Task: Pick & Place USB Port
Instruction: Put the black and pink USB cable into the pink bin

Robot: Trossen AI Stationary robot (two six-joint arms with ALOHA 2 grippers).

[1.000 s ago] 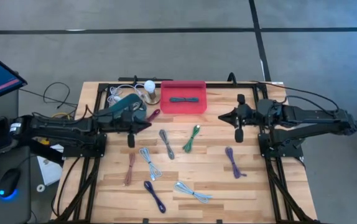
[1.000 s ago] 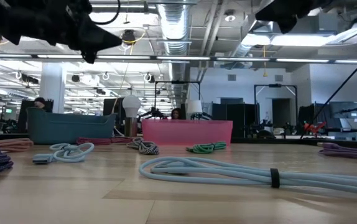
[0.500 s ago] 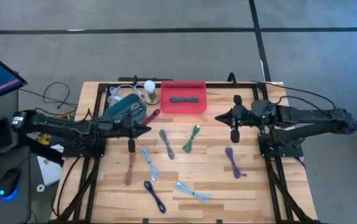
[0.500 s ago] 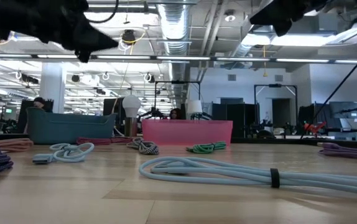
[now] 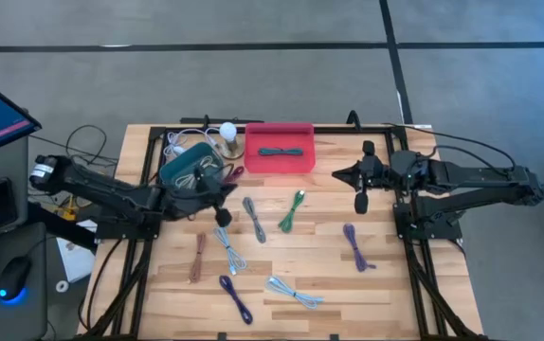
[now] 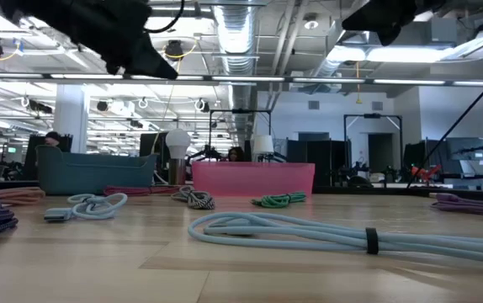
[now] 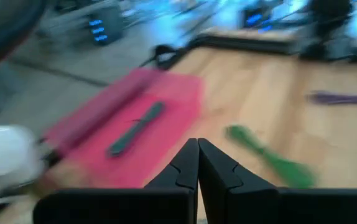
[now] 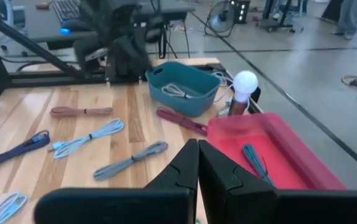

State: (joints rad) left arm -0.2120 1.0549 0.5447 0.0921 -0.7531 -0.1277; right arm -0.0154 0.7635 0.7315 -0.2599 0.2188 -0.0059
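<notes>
Overhead, the left gripper [image 5: 223, 217] hangs above the bench [image 5: 386, 284] just beside the teal bin [image 5: 189, 167], fingers closed on nothing. Right gripper [image 5: 360, 203] hovers over bare wood right of the red tray [image 5: 280, 148], fingers closed and empty too. One dark cable [image 5: 280, 152] lies inside the red tray. Loose bundled cables spread across the bench: grey [image 5: 253, 218], green [image 5: 292, 210], purple [image 5: 355, 246], brown [image 5: 199, 257], light blue [image 5: 229, 249], dark blue [image 5: 236, 297], pale blue [image 5: 294, 293]. A maroon cable [image 5: 233, 174] lies beside the teal bin.
</notes>
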